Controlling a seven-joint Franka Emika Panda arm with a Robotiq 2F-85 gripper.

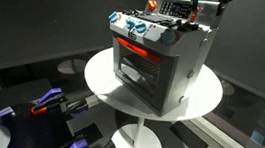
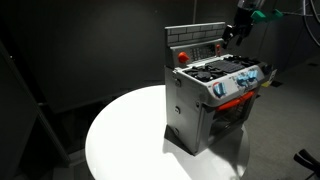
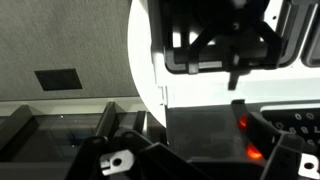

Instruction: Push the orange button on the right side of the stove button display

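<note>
A toy stove stands on a round white table; it also shows in the other exterior view. Its upright back panel carries an orange-red button at one end, also seen in an exterior view. My gripper hangs just above the panel's opposite end, over the back of the stove top. In the wrist view my dark fingers stand apart and hold nothing. Two orange glows show beside the right finger on the dark stove surface.
The stove front has an orange-red oven handle and blue knobs. Dark floor and walls surround the table. Purple and red objects lie low beside the table.
</note>
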